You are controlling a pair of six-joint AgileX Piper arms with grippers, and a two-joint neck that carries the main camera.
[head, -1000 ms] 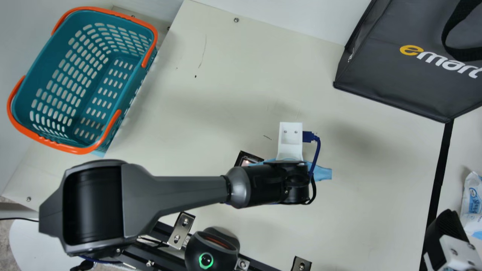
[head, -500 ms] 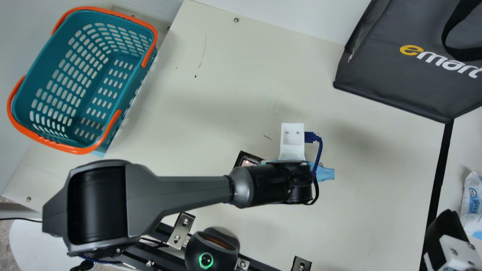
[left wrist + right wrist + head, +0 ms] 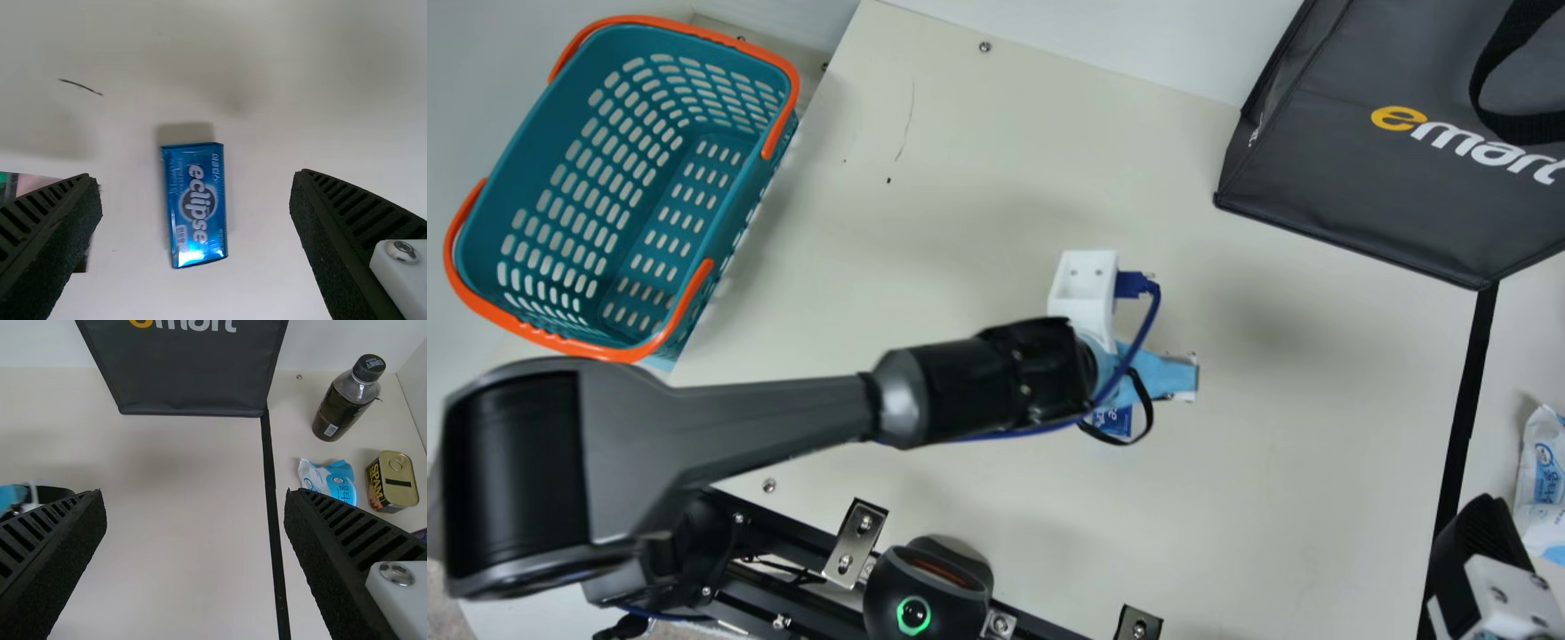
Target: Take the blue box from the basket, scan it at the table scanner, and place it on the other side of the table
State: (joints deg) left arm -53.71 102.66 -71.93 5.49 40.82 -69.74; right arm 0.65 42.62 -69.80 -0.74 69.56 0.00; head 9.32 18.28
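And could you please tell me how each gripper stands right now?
Left gripper: open, above the blue box, not holding it.
Right gripper: open, holding nothing.

From my neck I am looking down over the bench (image 3: 1280, 498); from my left wrist, straight down, closer; from my right, toward the far edge, sharing the bag (image 3: 1325, 187) with my neck view.

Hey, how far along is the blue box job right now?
Out of the basket: done, as the blue box lies on the table. In hand: nothing; my left claw is open above the box, seemingly just after letting it go. I can't tell whether the scanner has read it. Left: gripping it, scanning if needed, and placing it on the other side, probably past the black line.
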